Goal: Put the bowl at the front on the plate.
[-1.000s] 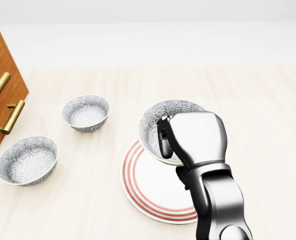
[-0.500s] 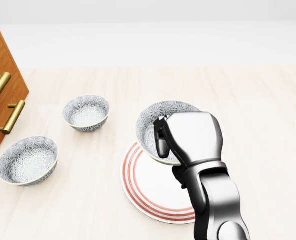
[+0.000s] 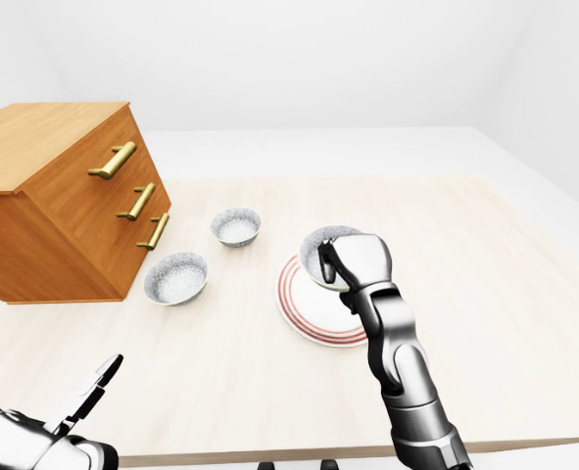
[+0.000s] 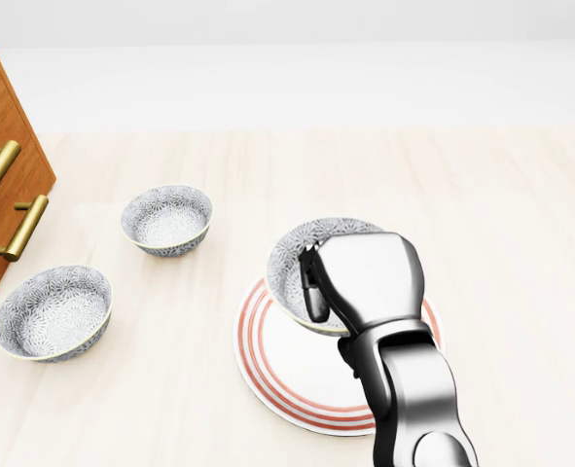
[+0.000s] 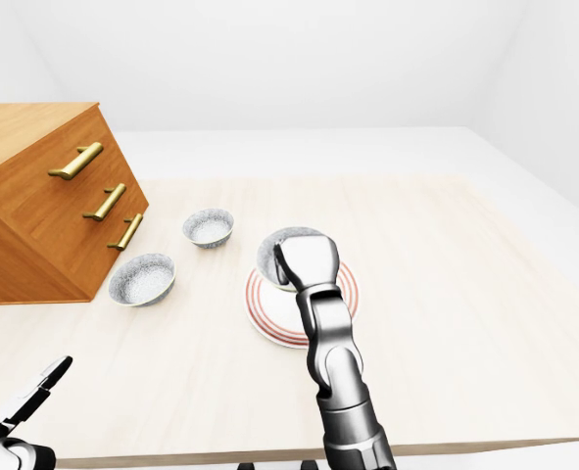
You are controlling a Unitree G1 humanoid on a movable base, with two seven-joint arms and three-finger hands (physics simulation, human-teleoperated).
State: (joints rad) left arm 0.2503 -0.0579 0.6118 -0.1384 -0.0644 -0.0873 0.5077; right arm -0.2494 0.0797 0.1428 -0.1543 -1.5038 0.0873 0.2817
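The right hand (image 4: 360, 282) has its fingers (image 4: 313, 287) clamped on the rim of the bowl (image 4: 292, 255), tilted just over the plate (image 4: 277, 368) near the middle of the bench (image 4: 506, 243), so the plate lies straight below (left hand (image 3: 49, 436), fingers spread and empty, sits well apart).

Three bowls (image 4: 166, 220) (image 4: 53, 312) (image 4: 289, 261), one plate (image 4: 268, 358), one chest (image 3: 54, 201) with three handles (image 3: 113, 160).

Head view: close in, steep look down on the surface (image 4: 521, 243). The plate (image 4: 277, 379) and the bowl (image 4: 292, 263) fill centre, with only the cabinet (image 4: 0, 107) edge at left. Eye views: further out, shallower angle, whole surface plus walls. In the right-eye view everything sits further left. All three share plate, bowl and cabinet.
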